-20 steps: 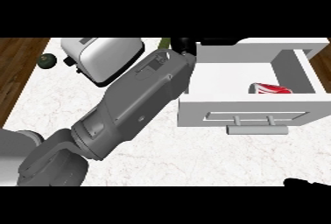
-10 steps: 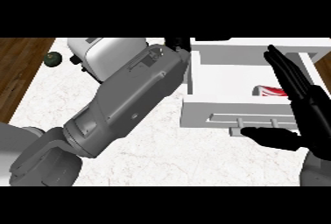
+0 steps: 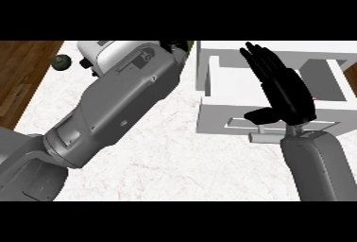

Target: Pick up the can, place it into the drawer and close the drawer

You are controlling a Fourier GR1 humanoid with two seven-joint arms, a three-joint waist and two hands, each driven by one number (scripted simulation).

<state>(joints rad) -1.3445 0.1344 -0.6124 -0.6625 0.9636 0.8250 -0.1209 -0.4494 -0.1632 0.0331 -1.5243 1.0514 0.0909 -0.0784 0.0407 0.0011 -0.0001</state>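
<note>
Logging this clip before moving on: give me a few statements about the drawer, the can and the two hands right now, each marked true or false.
1. The drawer is pulled open. True.
2. The right robot hand is curled round the can. False: its fingers are straight, held over the drawer, holding nothing.
3. The can stands on the counter beside the drawer. False: only a sliver of red shows inside the drawer, behind the right robot hand.
4. The left forearm reaches diagonally up the counter, its hand mostly hidden. True.
5. A dark round object lies near the counter's far left edge. True.
</note>
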